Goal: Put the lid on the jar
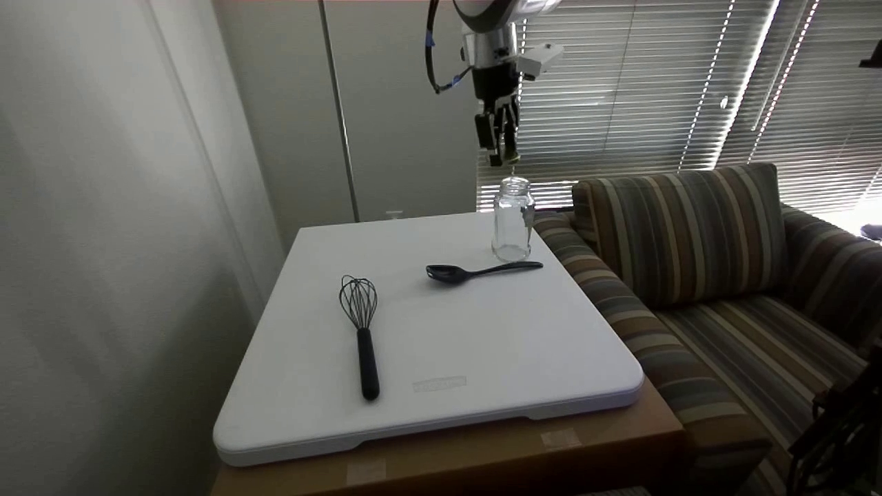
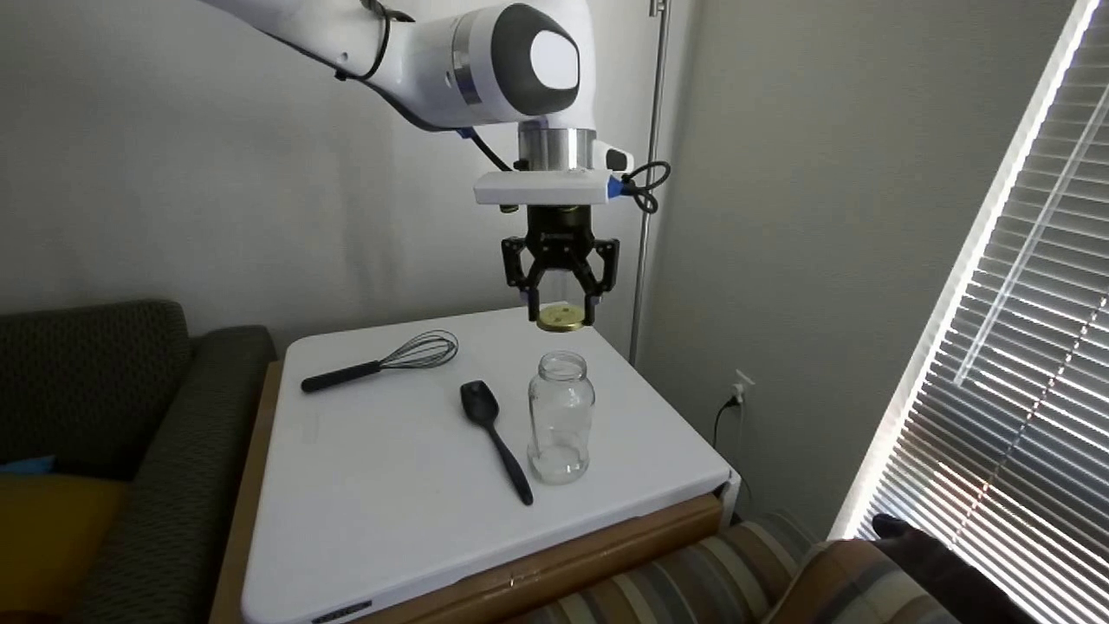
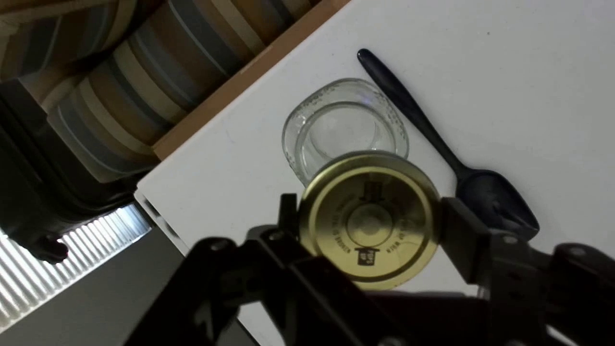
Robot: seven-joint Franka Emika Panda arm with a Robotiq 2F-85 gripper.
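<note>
While my black gripper (image 2: 561, 314) hangs over the white tabletop (image 2: 390, 485), its two fingers (image 3: 465, 240) pinch a round, golden-yellow lid (image 3: 369, 226) by opposite sides of its rim. The lid lies roughly flat between them, its printed face turned upwards, a small circle marking the centre. Below it, upright and uncapped, stands a clear glass jar (image 2: 561, 416); in both exterior views the lid is above the jar's mouth, near but apart. In the wrist view the lid covers only part of that mouth, so from there the two look out of line. Just beside the jar lies a black spoon (image 2: 496, 436), and well apart from both, a black-handled whisk (image 1: 364, 335).

I judge the lid to be thin metal: light, stiff, and smooth enough to slip or pivot between two narrow contacts. The rim is the right place to hold it, on a line through the centre, so that it meets the glass level. The jar looks light and breakable, slick-sided and likely to slide or tip if nudged, so I reckon the lowering should be straight and gentle, with pressure spread evenly over the mouth rather than on one edge.
</note>
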